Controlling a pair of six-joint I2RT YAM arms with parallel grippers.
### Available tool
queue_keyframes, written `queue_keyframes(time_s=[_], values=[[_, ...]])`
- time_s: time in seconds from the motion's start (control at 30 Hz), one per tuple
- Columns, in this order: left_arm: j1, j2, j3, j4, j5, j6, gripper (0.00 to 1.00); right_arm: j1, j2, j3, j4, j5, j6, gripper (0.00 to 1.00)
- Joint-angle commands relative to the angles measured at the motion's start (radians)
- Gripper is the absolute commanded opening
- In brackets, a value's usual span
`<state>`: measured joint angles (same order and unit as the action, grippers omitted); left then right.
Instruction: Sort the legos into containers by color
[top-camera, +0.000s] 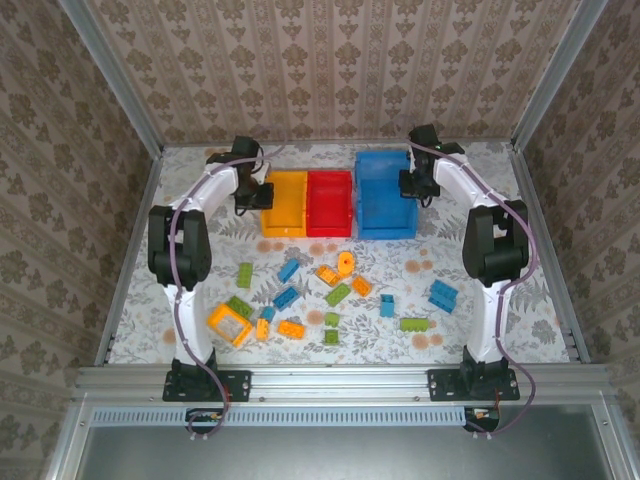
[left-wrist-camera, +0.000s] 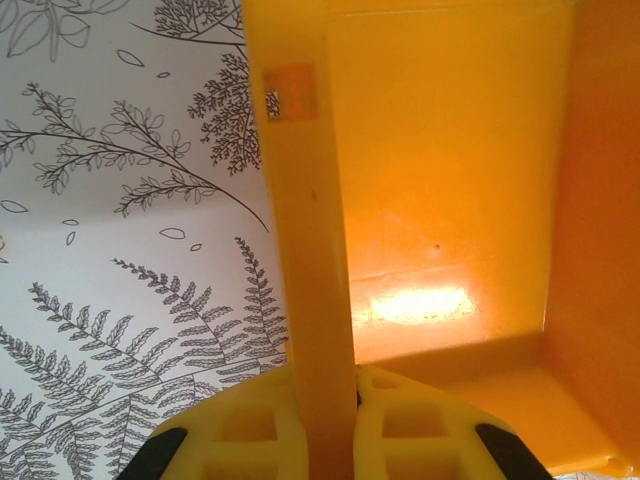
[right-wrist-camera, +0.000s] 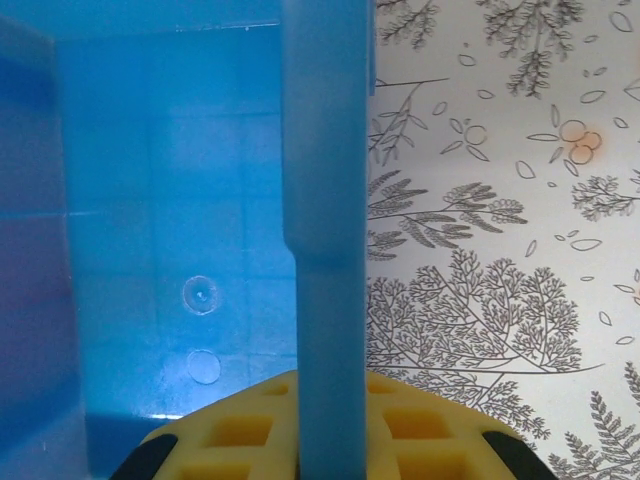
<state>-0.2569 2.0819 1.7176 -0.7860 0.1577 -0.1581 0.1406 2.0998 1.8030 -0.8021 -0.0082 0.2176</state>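
I've my left pincer (left-wrist-camera: 322, 420) clamped on the orange bin (left-wrist-camera: 440, 180) wall, right pincer (right-wrist-camera: 330, 425) on the blue bin (right-wrist-camera: 150, 200) wall, both likely stiff, light, slick.

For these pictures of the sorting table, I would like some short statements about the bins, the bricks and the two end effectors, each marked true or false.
1. The left end effector is shut on a wall of the yellow bin. True.
2. The red bin stands between the yellow bin and the blue bin. True.
3. The right end effector grips the red bin. False: it is shut on a wall of the blue bin.
4. Some legos already lie in the yellow bin. False: they lie scattered on the table, and the yellow bin looks empty.
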Motion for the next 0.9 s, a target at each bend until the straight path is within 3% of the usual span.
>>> queue_keyframes(time_s=[0.0, 0.2, 0.27, 0.53, 0.73, 0.87], values=[[-0.01, 0.01, 0.017, -0.042, -0.011, 0.05, 0.0, 0.008, 0.016, 0.055, -0.022, -0.037, -0.02, 0.06], [-0.013, 0.014, 0.012, -0.036, -0.014, 0.002, 0.0, 0.017, 0.049, 0.091, -0.052, -0.047, -0.001, 0.06], [-0.014, 0.016, 0.012, -0.039, -0.012, -0.017, 0.0, 0.017, 0.052, 0.089, -0.055, -0.046, 0.007, 0.1], [-0.015, -0.028, -0.025, -0.036, -0.027, -0.097, 0.35, 0.016, 0.015, 0.066, -0.055, -0.037, 0.043, 0.42], [-0.013, -0.11, -0.036, -0.028, -0.051, -0.137, 0.54, 0.016, -0.047, 0.07, -0.063, -0.002, 0.069, 0.54], [-0.011, -0.177, -0.05, -0.022, -0.072, -0.189, 0.67, 0.016, -0.118, 0.044, -0.062, 0.02, 0.095, 0.57]])
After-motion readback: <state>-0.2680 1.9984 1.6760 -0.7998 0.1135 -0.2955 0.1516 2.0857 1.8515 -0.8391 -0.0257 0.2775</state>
